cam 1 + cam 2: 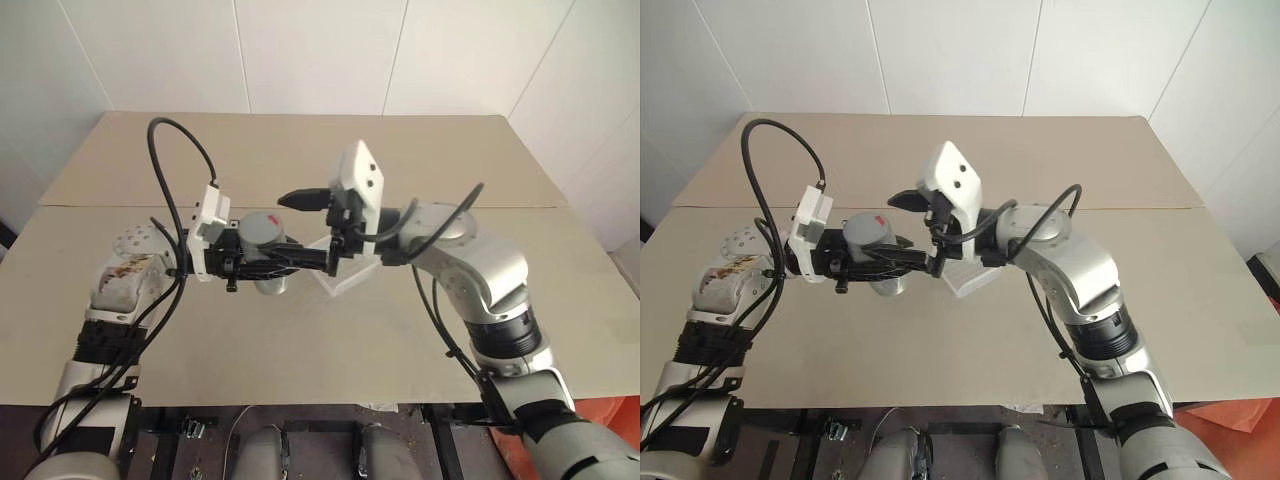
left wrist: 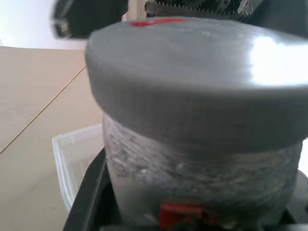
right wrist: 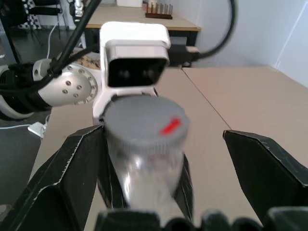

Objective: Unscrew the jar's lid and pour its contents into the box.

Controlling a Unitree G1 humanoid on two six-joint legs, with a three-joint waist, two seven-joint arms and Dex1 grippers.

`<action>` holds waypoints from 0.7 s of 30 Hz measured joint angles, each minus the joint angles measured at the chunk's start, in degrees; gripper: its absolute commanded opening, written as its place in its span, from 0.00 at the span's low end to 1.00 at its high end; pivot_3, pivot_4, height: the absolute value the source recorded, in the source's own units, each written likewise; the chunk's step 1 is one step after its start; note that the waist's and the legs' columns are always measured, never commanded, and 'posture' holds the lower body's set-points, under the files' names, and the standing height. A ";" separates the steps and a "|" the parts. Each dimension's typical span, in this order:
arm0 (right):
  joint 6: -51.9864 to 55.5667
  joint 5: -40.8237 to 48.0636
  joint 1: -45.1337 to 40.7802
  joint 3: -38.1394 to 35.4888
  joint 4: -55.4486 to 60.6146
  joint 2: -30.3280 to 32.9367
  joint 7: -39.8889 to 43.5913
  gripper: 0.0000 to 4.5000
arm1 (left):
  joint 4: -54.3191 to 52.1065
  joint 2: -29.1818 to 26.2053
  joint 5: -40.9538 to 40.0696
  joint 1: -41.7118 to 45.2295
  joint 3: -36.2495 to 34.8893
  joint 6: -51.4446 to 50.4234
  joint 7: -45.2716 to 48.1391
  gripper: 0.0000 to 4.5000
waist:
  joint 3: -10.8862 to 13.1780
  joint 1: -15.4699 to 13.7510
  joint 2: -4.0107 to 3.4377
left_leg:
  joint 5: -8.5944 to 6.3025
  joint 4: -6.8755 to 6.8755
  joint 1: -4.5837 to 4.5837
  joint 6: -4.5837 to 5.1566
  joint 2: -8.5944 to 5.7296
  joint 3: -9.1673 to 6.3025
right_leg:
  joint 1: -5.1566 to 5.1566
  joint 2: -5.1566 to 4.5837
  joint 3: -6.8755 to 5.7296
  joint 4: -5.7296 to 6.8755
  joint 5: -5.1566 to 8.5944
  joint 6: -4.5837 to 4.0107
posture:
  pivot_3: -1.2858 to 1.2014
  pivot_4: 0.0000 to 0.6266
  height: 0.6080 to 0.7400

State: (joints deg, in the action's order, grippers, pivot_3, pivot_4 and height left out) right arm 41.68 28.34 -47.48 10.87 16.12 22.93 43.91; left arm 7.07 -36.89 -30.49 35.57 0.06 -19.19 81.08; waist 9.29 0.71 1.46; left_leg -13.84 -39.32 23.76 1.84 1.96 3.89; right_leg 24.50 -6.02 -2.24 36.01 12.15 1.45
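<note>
Jar held up, lid on.
Your left claw [image 1: 290, 258] is clamped on the jar [image 1: 268, 262] above the table [image 1: 300, 330], just beside the box [image 1: 345, 277]. Your right claw [image 3: 161, 159] stands spread wide around the lid [image 3: 144, 121], not touching.

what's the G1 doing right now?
The left gripper is shut on the jar, holding it upright above the tan table. The grey lid is on the jar. The right gripper is open, its fingers either side of the lid but not closed on it. The clear box sits on the table just beyond, nothing poured yet.
</note>
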 measured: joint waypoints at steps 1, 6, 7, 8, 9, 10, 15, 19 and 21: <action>0.00 -0.17 0.40 -2.08 -0.28 1.22 -0.59 1.00 | -0.19 -0.18 -0.18 -0.16 -0.02 0.04 0.71 0.43 | 0.00 -0.08 0.00 | 0.00 0.00 0.00 0.00 -0.01 0.02 | 0.00 -0.01 0.00 0.00 0.00 0.00 | 0.52 0.24 1.00; 0.00 0.09 2.04 -3.58 0.82 1.81 -0.06 1.00 | -0.26 -0.06 -0.33 -0.53 -0.05 0.05 1.08 0.43 | 0.00 0.08 0.00 | 0.00 0.00 0.00 0.00 0.00 0.02 | 0.01 0.00 0.02 0.00 0.00 0.00 | 0.52 0.24 1.00; 0.00 0.13 2.20 -3.40 1.13 1.79 0.20 1.00 | -0.26 0.15 -0.32 -0.52 -0.03 0.06 1.07 0.43 | 0.00 0.13 0.00 | 0.00 0.00 0.00 0.00 0.00 0.02 | 0.01 0.00 0.01 0.01 0.00 0.00 | 0.52 0.24 1.00; 0.00 0.21 2.27 -3.27 1.48 1.76 0.67 1.00 | -0.26 0.29 -0.31 -0.47 0.03 0.06 1.07 0.43 | 0.00 0.13 0.00 | 0.00 0.00 0.00 0.00 0.00 0.02 | 0.01 0.00 0.02 0.01 0.00 0.00 | 0.52 0.24 1.00; 0.00 0.53 2.29 -3.20 1.85 1.58 1.08 1.00 | -0.26 0.35 -0.30 -0.41 0.06 0.07 1.07 0.43 | 0.00 0.11 0.00 | 0.00 0.00 0.00 0.00 0.00 0.01 | 0.01 0.00 0.01 0.01 0.00 0.00 | 0.52 0.24 1.00; 0.00 1.49 2.29 -3.20 2.38 1.11 1.49 1.00 | -0.24 0.46 -0.26 -0.25 0.06 0.09 1.06 0.43 | 0.00 0.09 0.00 | 0.00 0.00 0.00 0.00 0.01 0.00 | 0.01 0.01 0.01 0.01 0.00 0.00 | 0.52 0.24 1.00; 0.02 3.27 1.56 -1.46 4.59 -2.01 1.46 1.00 | -0.08 1.34 0.03 0.48 0.32 0.36 1.05 0.43 | 0.00 0.05 0.00 | 0.00 0.00 0.00 0.00 0.00 0.01 | 0.00 0.00 0.01 0.02 0.00 0.00 | 0.52 0.24 1.00; 0.01 0.93 -1.58 1.15 2.91 -4.94 -1.03 1.00 | -0.05 1.61 0.10 0.54 0.93 0.38 1.13 0.43 | 0.00 0.07 0.00 | 0.00 0.00 -0.02 0.00 0.00 0.00 | 0.01 0.01 0.01 0.04 0.00 0.00 | 0.52 0.24 1.00; 0.01 -0.43 -3.01 2.27 1.73 -6.90 -2.61 1.00 | 0.00 1.62 0.13 0.55 0.97 0.42 1.15 0.43 | 0.00 0.10 0.00 | 0.00 0.00 -0.01 0.00 0.00 0.01 | 0.01 0.01 0.01 0.03 0.00 0.00 | 0.52 0.24 1.00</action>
State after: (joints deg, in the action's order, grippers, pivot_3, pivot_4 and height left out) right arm 41.69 27.91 -50.49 13.14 17.85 16.03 41.31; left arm 7.07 -35.26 -30.36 36.12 1.03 -18.78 82.23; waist 9.29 0.81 1.45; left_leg -13.84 -39.32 23.75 1.84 1.96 3.90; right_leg 24.51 -6.01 -2.23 36.05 12.15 1.46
